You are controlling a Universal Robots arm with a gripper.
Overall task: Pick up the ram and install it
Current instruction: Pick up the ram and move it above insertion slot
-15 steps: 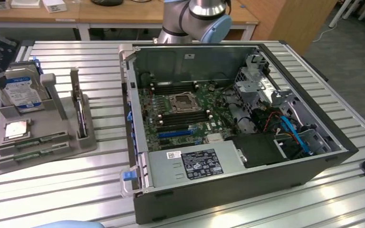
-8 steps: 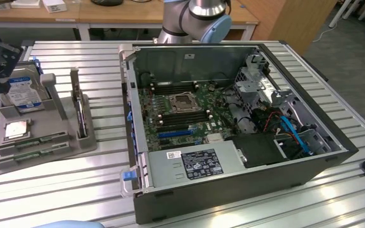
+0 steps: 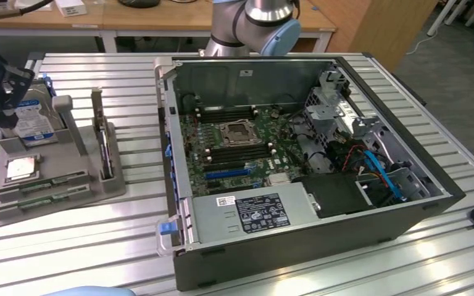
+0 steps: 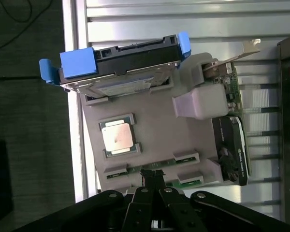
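Note:
Two ram sticks, thin green boards, lie in the slots at the near end of the grey holder tray. One ram stick lies closer to the CPU chip, the other beside it. My gripper hangs over the tray in the exterior view's left. Its dark fingertips are shut together with nothing in them. In the wrist view they stand right over the first ram stick. They do not touch it.
The tray also holds a hard drive with blue clips, a silver CPU chip and an upright graphics card. An open computer case with its motherboard stands at the exterior view's right on the slatted table.

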